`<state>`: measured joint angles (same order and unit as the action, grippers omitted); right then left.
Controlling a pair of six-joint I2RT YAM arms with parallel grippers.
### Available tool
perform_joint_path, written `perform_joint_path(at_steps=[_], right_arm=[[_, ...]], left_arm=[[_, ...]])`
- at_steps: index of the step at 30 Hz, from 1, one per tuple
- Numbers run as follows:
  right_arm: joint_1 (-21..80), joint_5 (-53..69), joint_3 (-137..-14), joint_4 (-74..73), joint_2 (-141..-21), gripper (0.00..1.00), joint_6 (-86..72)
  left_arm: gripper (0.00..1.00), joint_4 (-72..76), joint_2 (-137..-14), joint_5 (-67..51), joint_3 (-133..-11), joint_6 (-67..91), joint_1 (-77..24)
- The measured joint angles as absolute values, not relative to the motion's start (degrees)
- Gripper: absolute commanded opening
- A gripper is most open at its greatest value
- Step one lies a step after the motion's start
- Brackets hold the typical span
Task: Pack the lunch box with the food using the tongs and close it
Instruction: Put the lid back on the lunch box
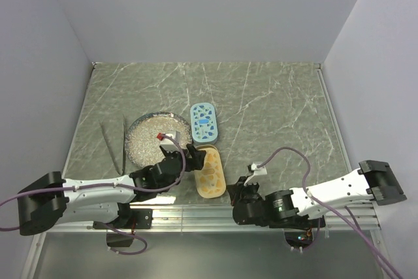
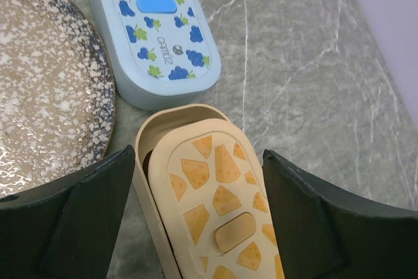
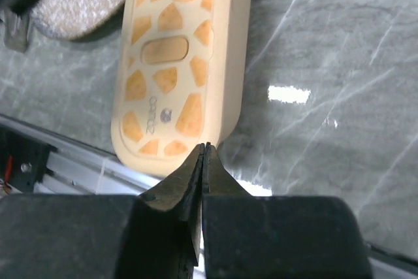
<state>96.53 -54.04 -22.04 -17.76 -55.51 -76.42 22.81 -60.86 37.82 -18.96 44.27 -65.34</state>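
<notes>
From above, the left arm [image 1: 85, 194] lies low along the near edge of the table [image 1: 274, 106] and reaches to the right. The left gripper [image 1: 188, 157] is at the far end of the yellow lunch box [image 1: 211, 176], and it is open wide. The right arm [image 1: 326, 195] lies low too and points left. The right gripper [image 1: 243, 191] is just beside the near right corner of the yellow box. The blue lunch box [image 1: 204, 122] stands just behind the yellow one. The round speckled plate [image 1: 147, 140] is to their left, and part of it is hidden by the left arm. The tongs [image 1: 114, 145] lie on the table left of the plate, away from both grippers. Something small and red shows over the plate, but it is part of the left arm.

From the left wrist, the two black fingers [image 2: 72, 207] stand far apart, one on each side of the yellow box. The lid [image 2: 215, 194] has cheese pictures on it and sits a bit crooked, so a dark gap shows at one end. The lid hides what is inside. The blue box has blueberry pictures and a small word that is hard to read.

From the right wrist, the jaws are pressed together with nothing between them. Their tip is at the near end of the yellow box, and I cannot tell if it touches. A small word on the lid is too tiny to read.
</notes>
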Motion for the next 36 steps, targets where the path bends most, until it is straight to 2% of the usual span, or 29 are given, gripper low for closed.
perform_joint_path(at_steps=[6, 12, 22, 36], right_arm=[[102.2, -55.9, -29.3, -31.4, -64.4, 0.0, -85.0], [103.1, -55.7, -30.3, -34.0, -68.4, 0.0, -86.6], [100.7, -53.3, -24.9, -22.5, -65.4, 0.0, -80.0], [96.2, -48.7, -24.1, -10.0, -66.4, 0.0, -71.0]], left_arm=[[0.86, 20.8, -57.5, 39.5, -18.9, 44.5, -65.4], [0.86, 18.6, -55.0, 40.4, -18.3, 44.7, -65.4], [0.86, 17.7, -53.1, 40.4, -17.6, 44.8, -65.4], [0.86, 17.6, -53.6, 40.4, -17.6, 44.8, -65.4]])
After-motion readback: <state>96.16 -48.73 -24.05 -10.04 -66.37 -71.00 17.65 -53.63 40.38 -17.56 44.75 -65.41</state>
